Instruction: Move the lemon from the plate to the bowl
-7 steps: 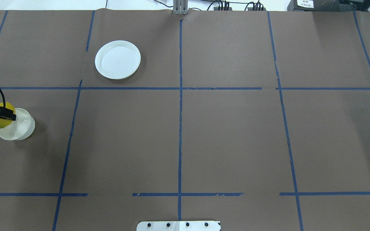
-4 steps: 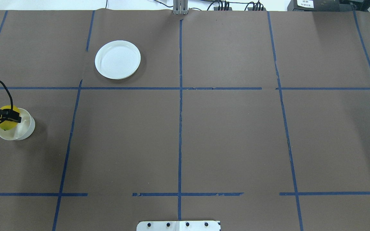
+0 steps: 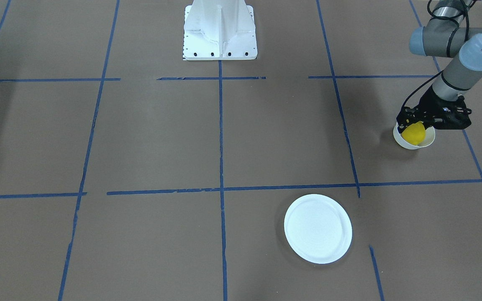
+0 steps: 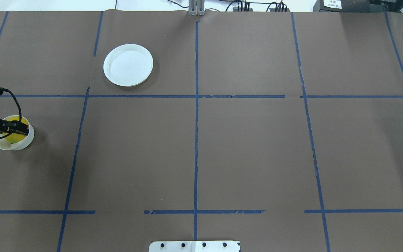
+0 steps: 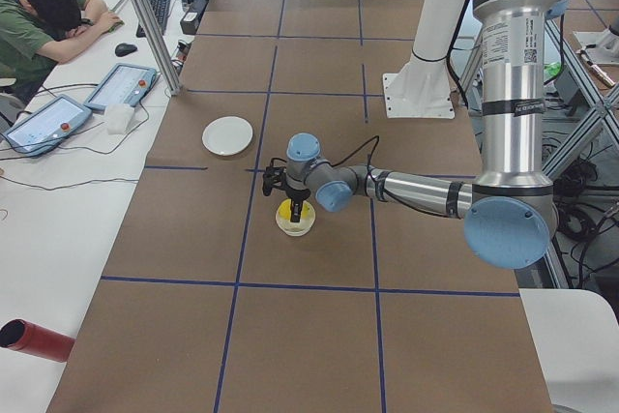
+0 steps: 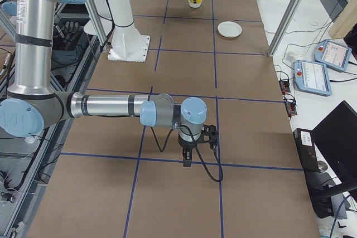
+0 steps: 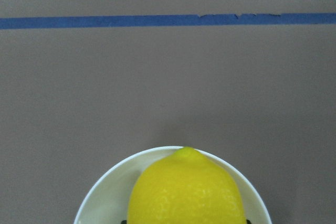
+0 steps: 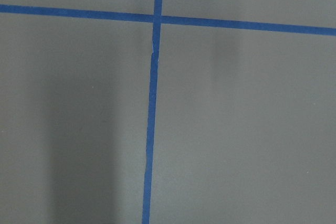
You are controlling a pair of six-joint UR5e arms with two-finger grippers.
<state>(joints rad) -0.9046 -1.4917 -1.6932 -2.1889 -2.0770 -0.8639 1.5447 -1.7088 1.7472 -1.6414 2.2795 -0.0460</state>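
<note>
The step in hand is the release, as I judge it. The left claw (image 4: 15, 130) hangs over the bowl (image 4: 26, 142) with its fingers reaching down inside the rim, pinching the lemon (image 4: 12, 137) between them. The lemon sits low within the bowl's walls, pointed tip toward the far rim in the left wrist view. Whether it already rests on the bowl's floor cannot be told. The plate (image 4: 128, 65) lies bare, well apart from the bowl, farther from the robot and toward the middle of the surface (image 4: 250, 150).

The next move calls for spreading the fingers just enough to free the fruit, then lifting straight up. The bowl is thin-walled and probably light, so a finger that catches the rim on the way out could drag or tip it. A round lemon may also roll a little once let go, though the deep walls should keep it in.

The right claw (image 6: 187, 160) hovers over bare surface at the end far from the bowl. It shows only in the side view, so I cannot tell how its fingers stand.

As for writing, a sticker (image 5: 529, 41) on the left arm and a white label (image 4: 332, 3) on a dark box beyond the surface's far edge are both too small to read. No brand shows on lemon, plate or bowl.
</note>
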